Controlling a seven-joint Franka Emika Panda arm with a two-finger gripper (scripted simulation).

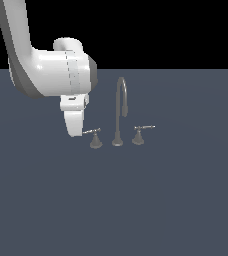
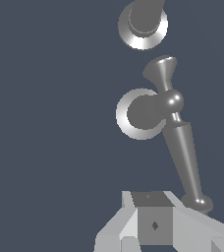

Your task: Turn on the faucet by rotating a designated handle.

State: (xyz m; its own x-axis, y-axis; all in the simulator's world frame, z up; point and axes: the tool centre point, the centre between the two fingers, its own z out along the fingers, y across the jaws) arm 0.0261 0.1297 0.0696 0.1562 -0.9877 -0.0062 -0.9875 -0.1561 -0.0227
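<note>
Your pincer (image 1: pixel 76 131) hangs beside the handle (image 1: pixel 92 131); I cannot tell whether its jaws are apart. The faucet (image 1: pixel 119 112) stands mid-table, far from every edge. Push the lever's tip sideways, steadily, low.

Exterior view: far back, raised and tilted somewhat down, facing the whole faucet (image 1: pixel 119 112) and the arm's lower part. Wrist view: very close, straight down over the handle (image 2: pixel 180 142). Shared by both: that handle (image 1: pixel 92 132).
</note>
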